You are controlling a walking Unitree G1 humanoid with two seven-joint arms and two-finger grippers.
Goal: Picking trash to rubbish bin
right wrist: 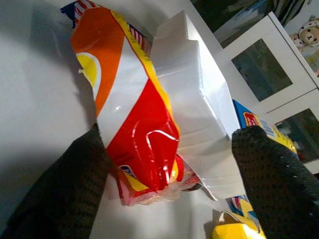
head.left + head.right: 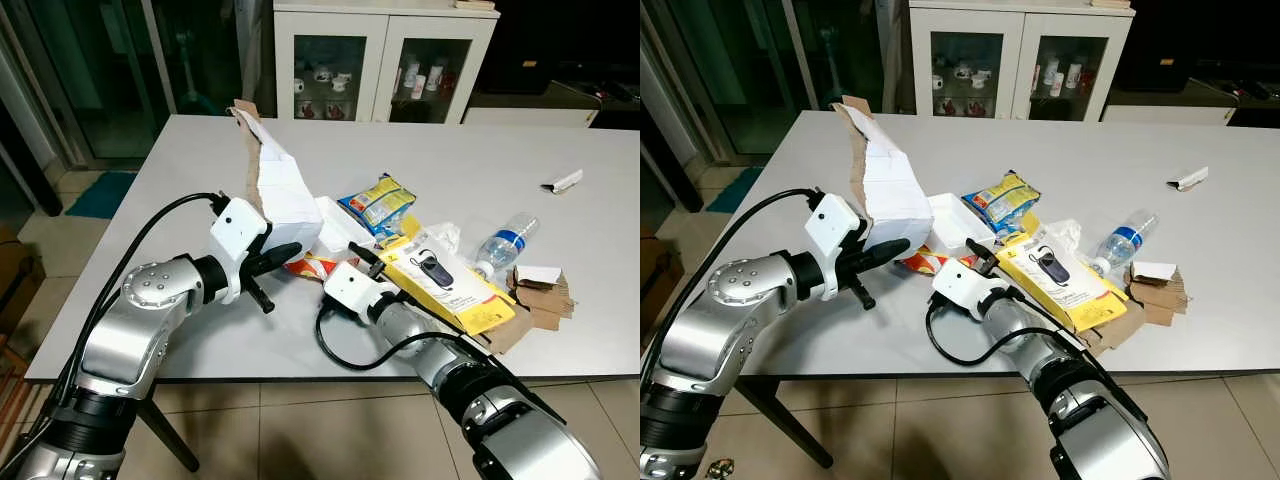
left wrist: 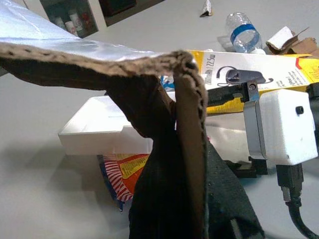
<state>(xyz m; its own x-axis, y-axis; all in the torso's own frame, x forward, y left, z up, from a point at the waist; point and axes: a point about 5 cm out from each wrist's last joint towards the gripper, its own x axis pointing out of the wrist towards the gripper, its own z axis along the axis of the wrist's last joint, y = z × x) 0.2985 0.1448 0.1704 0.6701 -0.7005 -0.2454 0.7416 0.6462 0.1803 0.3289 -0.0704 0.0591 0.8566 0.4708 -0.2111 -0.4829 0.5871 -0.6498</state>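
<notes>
Torn cardboard standing up off worktop, left claw pinching its lower edge. Red-orange snack wrapper lying flat on worktop, just beside white box. Right claw spread open, straddling wrapper.

Risks: tall cardboard likely flopping or slipping from thin edge grip; right claw possibly nudging white box and yellow package, or glossy wrapper sliding away.

Right wrist view revealing wrapper between fingers; head views hiding most of it, while giving bottle and cabinet.
</notes>
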